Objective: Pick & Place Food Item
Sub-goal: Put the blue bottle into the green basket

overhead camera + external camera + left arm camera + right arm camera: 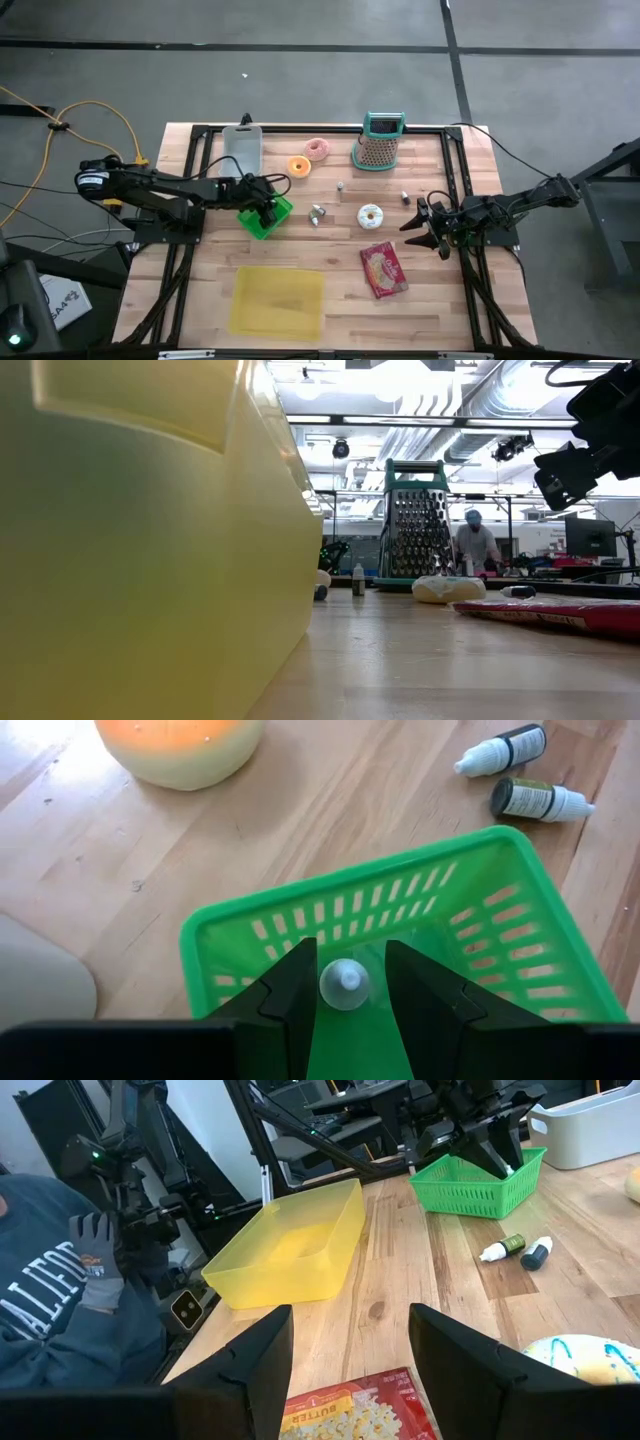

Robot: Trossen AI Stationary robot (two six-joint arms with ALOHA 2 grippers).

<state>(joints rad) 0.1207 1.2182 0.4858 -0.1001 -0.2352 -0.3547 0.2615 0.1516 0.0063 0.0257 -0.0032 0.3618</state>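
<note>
A green slotted basket (262,222) stands on the wooden table left of centre. My left gripper (268,208) reaches into it slanting down, fingers apart (350,955). A small pale bottle (345,984) shows end-on between the fingers, cap toward the camera, with green showing beside it. An orange donut (298,167), a pink donut (317,149), a white donut (370,215) and a red popcorn bag (383,270) lie on the table. My right gripper (425,225) waits open at the right, above the popcorn bag's far end (350,1320). My left gripper has its two fingers (295,995) on either side of the small bottle inside the basket. I cannot tell whether either finger touches the bottle, or whether the bottle rests on the basket floor.
A yellow bin (278,300) sits near the front edge, a metal grater (378,145) and a white bin (242,150) at the back. Two small bottles (520,770) lie beside the basket. A person's gloved hand (100,1260) shows beyond the table's front edge.
</note>
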